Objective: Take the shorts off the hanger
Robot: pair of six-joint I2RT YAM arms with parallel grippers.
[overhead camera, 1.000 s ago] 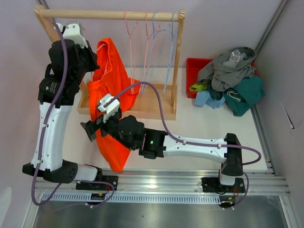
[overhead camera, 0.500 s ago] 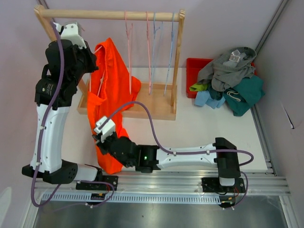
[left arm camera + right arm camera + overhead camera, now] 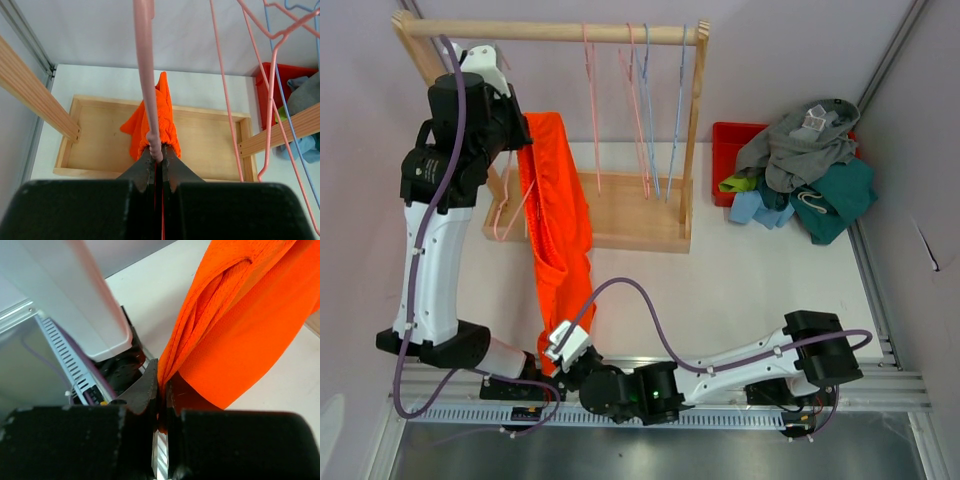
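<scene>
Across the pale table [image 3: 740, 270] the orange shorts [image 3: 560, 240] are stretched from the pink hanger [image 3: 145, 75], pinched by the left gripper [image 3: 156, 156] at the far left, to the near edge, where they are clamped by the right gripper [image 3: 161, 377]; stripping is judged underway, a further nearward pull needed.

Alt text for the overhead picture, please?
Two robot arms stretch orange shorts: left gripper clamping their hanger at a wooden rack, right gripper gripping the near end. A red tray holds other shorts.
</scene>
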